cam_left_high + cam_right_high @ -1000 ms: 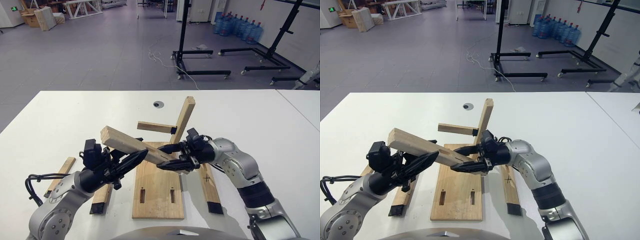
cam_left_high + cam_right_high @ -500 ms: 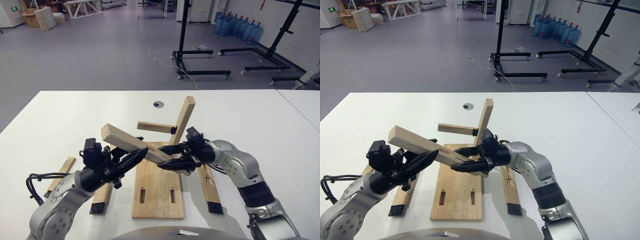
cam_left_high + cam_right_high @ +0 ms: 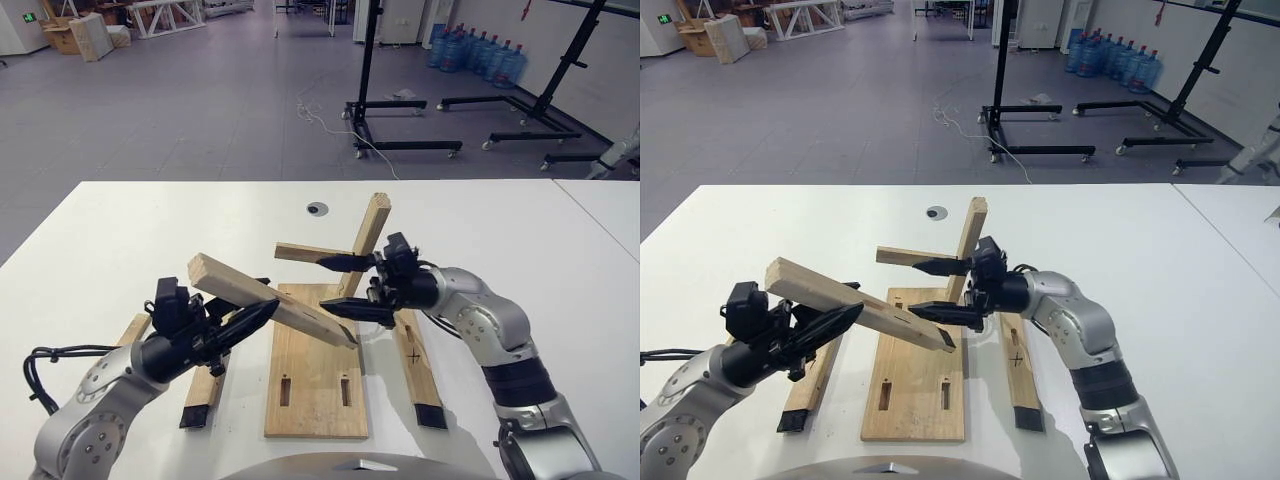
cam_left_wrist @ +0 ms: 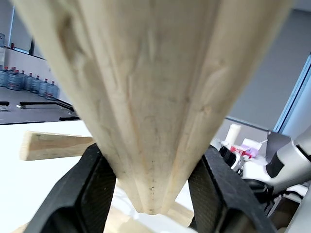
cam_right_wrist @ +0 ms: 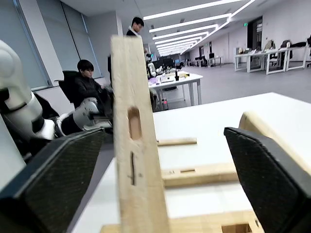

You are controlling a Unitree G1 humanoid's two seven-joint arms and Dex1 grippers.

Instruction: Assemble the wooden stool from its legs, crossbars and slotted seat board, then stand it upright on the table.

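Lying nearest the robot: seat board (image 3: 312, 410) flat on the desk (image 3: 150, 230), two slots (image 3: 285, 391) in its near half, both unfilled. Loose leg (image 3: 422, 385) lies flat just beside the seat board's right edge, dark cap toward the robot. Second loose leg (image 3: 203, 395) lies just off the left edge, partly under the left arm. Short piece (image 3: 128, 333) sits farther out on that side. All run roughly parallel to the board, I'd guess so each can be grabbed lengthwise.

Left hand (image 3: 240, 322) sits above the seat board's left edge, clamped on the held leg (image 3: 300, 312) roughly mid-length. Wrist camera shows both pads (image 4: 92, 194) hard against the wood. Leg slants down across the board: high end out past the left edge, low end over the board's right edge. Can't tell if the tip touches. Mid-grip leaves the low end free, probably for steering it into a joint.

Right hand (image 3: 347, 287) hovers over the seat board's far right part, jaws spread wide, nothing in them, just beside the held leg's low end. Its wrist camera sees the leg's mortise cuts (image 5: 133, 124) facing it. Reads as letting go of that end.

Upright leg (image 3: 372, 220) stands leaning at the seat board's far edge, crossbar (image 3: 300, 252) jutting leftward from it, clear of the desk. Cable hole (image 3: 317, 208) lies beyond the far edge.
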